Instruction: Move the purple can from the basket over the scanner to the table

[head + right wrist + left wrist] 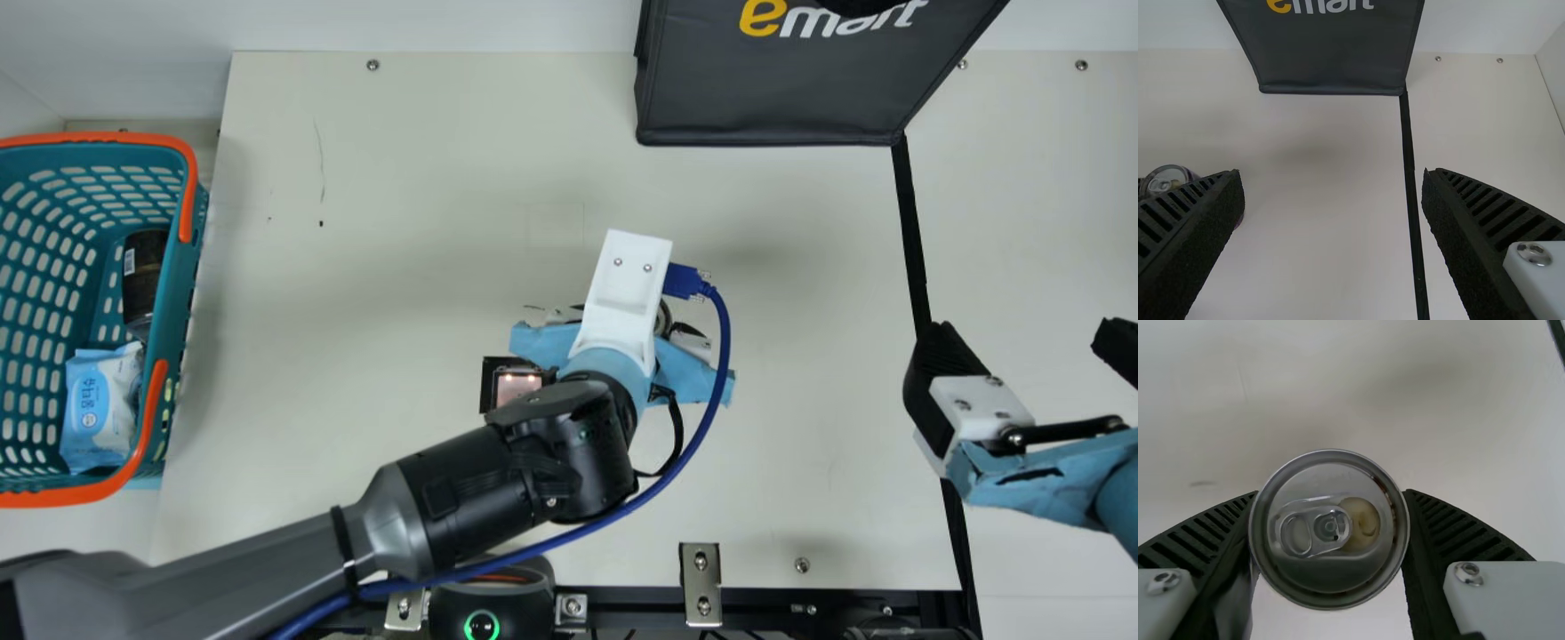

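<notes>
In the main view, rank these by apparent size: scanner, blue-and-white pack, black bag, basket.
1. Basket, cut off by the view's edge
2. Black bag, also cut off
3. Blue-and-white pack
4. Scanner, partly hidden

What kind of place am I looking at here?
Probably a mock store checkout: a shopping basket with goods inside, a lit scanner set in the table, and a dark shopping bag.

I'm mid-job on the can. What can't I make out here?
- Can: left wrist view, base hidden behind its own lid; contact with the table unclear.
- Scanner: main view, partly covered by the left arm.
- Basket: main view, cut off by the left edge.
- Dark bag: main view, top cut off.
</notes>
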